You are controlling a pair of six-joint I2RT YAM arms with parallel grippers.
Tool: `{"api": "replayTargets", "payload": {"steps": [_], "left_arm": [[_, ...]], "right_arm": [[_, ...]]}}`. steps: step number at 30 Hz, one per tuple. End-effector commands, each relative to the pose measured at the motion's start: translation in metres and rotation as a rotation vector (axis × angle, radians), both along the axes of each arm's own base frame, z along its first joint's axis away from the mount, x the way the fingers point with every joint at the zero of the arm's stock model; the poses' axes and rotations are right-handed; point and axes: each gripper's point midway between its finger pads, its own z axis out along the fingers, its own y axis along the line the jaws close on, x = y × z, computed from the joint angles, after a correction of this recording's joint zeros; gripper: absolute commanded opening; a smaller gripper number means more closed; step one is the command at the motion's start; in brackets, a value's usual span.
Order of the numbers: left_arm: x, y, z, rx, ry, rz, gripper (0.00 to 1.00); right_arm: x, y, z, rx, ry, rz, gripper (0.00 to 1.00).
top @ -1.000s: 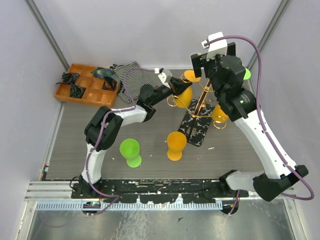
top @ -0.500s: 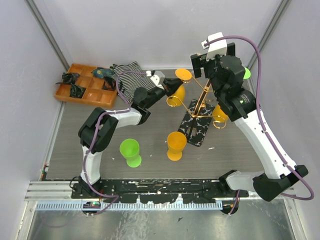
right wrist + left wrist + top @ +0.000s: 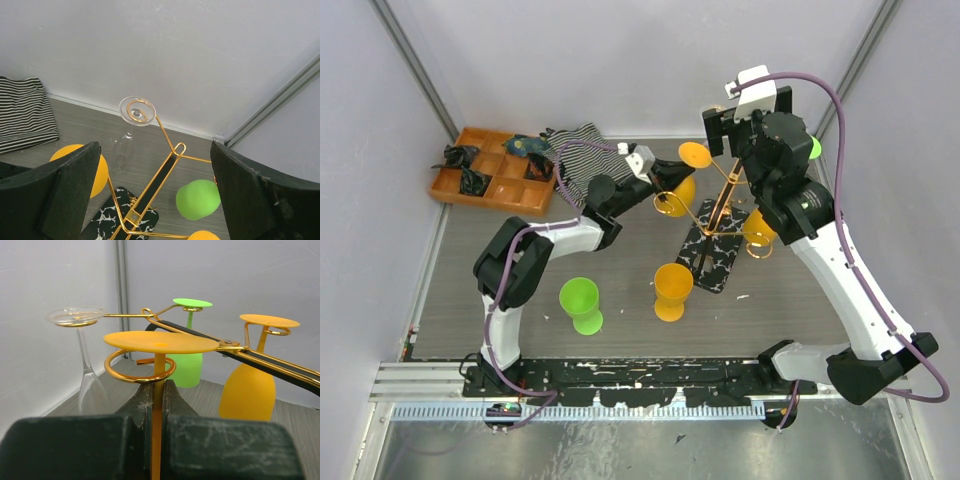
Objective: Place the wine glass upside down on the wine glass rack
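The wine glass rack (image 3: 718, 215) stands centre-right on the table (image 3: 460, 290), with the right tool (image 3: 165, 192) spread wide and empty above it. The left tool (image 3: 157, 395) pinches the stem of the inverted orange wine glass (image 3: 161, 341), whose foot sits just above a scroll arm (image 3: 135, 371) curling round the stem. Seating looks nearly done, needing a slight lowering, then release. Whether foot and wire touch is unclear, and the fingers hide the bowl in the left wrist view.

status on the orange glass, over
Left tool shut on stem of the orange glass, upside down. Stem inside a curl of the gold rack, foot above it. Right tool open over the rack, empty. Nothing in the way.
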Motion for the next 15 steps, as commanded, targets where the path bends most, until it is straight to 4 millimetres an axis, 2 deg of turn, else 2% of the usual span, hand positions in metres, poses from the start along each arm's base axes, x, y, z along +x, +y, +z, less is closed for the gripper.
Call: {"api": "replayTargets", "payload": {"steps": [1, 6, 11, 15], "left_arm": [[-0.014, -0.008, 0.026, -0.022, -0.078, -0.045, 0.09], [-0.013, -0.007, 0.016, 0.010, -0.064, -0.034, 0.24], [-0.012, -0.001, 0.006, 0.030, -0.052, -0.003, 0.45], [-0.012, 0.007, -0.001, 0.047, -0.044, 0.030, 0.49]], "right_arm": [[-0.010, -0.005, 0.025, 0.044, -0.075, 0.004, 0.96], [-0.011, -0.005, 0.026, 0.045, -0.077, 0.007, 0.96], [-0.009, -0.003, 0.025, 0.043, -0.074, 0.012, 0.96], [-0.009, -0.003, 0.025, 0.045, -0.074, 0.016, 0.96]]}}
